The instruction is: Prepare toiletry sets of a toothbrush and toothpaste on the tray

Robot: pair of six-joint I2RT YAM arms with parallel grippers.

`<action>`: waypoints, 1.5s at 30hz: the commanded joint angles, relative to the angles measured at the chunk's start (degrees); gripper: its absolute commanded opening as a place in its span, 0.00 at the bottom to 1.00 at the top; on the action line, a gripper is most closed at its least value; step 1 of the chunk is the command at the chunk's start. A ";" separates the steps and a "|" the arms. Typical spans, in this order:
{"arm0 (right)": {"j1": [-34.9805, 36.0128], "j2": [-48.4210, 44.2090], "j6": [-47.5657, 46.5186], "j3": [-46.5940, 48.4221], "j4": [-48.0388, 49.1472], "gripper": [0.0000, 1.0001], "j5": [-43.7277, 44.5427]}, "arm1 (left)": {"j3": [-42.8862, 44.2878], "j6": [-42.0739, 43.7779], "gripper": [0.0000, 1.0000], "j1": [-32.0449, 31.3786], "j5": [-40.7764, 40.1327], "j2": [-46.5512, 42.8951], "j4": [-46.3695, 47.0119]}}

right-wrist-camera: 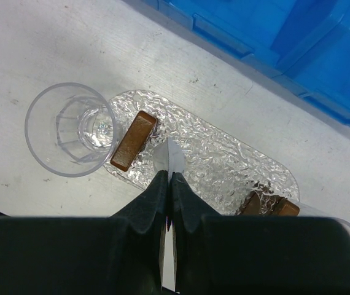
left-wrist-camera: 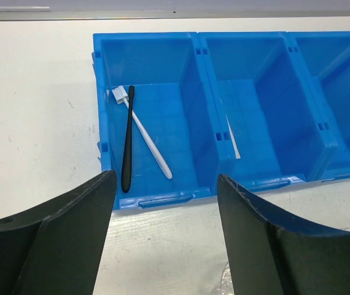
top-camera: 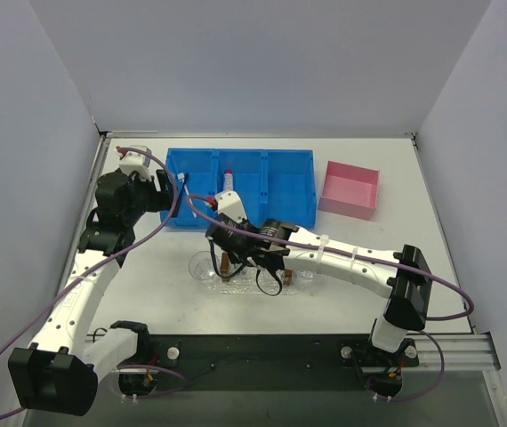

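Note:
A black toothbrush (left-wrist-camera: 128,141) and a white toothbrush (left-wrist-camera: 147,138) lie crossed in the left compartment of the blue bin (left-wrist-camera: 163,198). My left gripper (left-wrist-camera: 166,178) hovers open just in front of that compartment, holding nothing; from above the left gripper (top-camera: 172,191) is at the bin's left end. One toothpaste (top-camera: 228,181) with a pink-red cap lies in the middle compartment. My right gripper (right-wrist-camera: 169,178) is shut on another toothpaste (right-wrist-camera: 172,157), whose flat crimped end pokes past the fingertips over the glittery tray (right-wrist-camera: 224,163). Its cap is hidden.
Brown blocks (right-wrist-camera: 135,140) (right-wrist-camera: 267,204) rest on the tray's two ends. A clear cup (right-wrist-camera: 70,129) stands at the tray's left end, and another cup's rim (right-wrist-camera: 347,230) shows at the right end. A pink box (top-camera: 351,189) sits right of the bin.

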 commanded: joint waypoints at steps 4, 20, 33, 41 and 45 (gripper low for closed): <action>0.48 0.04 0.73 -0.48 1.37 0.00 2.88 | 2.50 0.58 0.76 -0.30 0.32 -0.69 0.75; 0.39 0.83 0.65 -1.27 1.28 0.00 3.23 | 2.50 0.58 0.77 -0.30 0.41 -0.51 0.66; 0.48 0.22 0.12 -1.01 1.37 0.25 2.96 | 2.50 0.58 0.77 -0.30 0.32 -0.51 0.66; 0.48 -0.31 -0.32 -0.83 1.37 0.34 3.05 | 2.59 0.58 0.77 -0.30 0.41 -0.51 0.66; 0.48 -0.75 -0.23 -0.83 1.37 0.42 2.70 | 2.59 0.67 0.77 -0.30 0.41 -0.51 0.66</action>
